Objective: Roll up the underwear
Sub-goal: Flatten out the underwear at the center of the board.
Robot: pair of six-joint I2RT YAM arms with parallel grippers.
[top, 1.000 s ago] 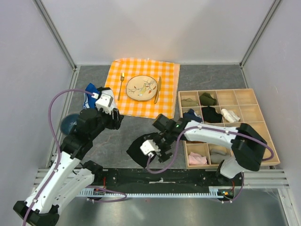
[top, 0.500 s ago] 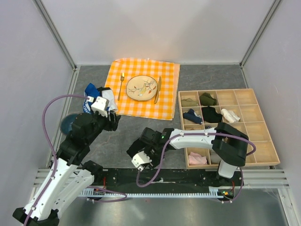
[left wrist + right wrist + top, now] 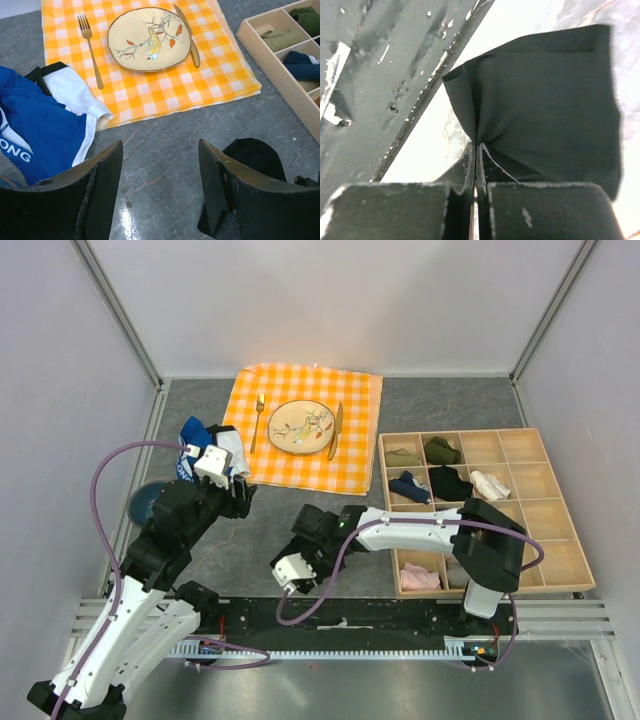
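Observation:
The underwear (image 3: 545, 100) is plain black fabric lying on the grey table near its front edge. In the right wrist view one edge of it bunches into a fold between my right gripper's (image 3: 476, 146) closed fingers. From above, that gripper (image 3: 292, 558) is low over the cloth beside the front rail and hides most of it. A dark lobe of the underwear (image 3: 255, 155) shows behind the right finger in the left wrist view. My left gripper (image 3: 160, 147) hangs open over bare table with nothing between its fingers, left of the underwear (image 3: 283, 552).
A blue garment (image 3: 35, 125) with white trim lies at the left. Behind is an orange checked cloth (image 3: 350, 400) with a plate (image 3: 302, 426), fork (image 3: 258, 422) and knife (image 3: 336, 430). A wooden compartment tray (image 3: 560, 510) of rolled garments stands right. A black rail (image 3: 340, 620) runs along the front.
My right gripper moved left toward the front rail and shut on an edge of the underwear. The left arm pulled back a little and stayed open.

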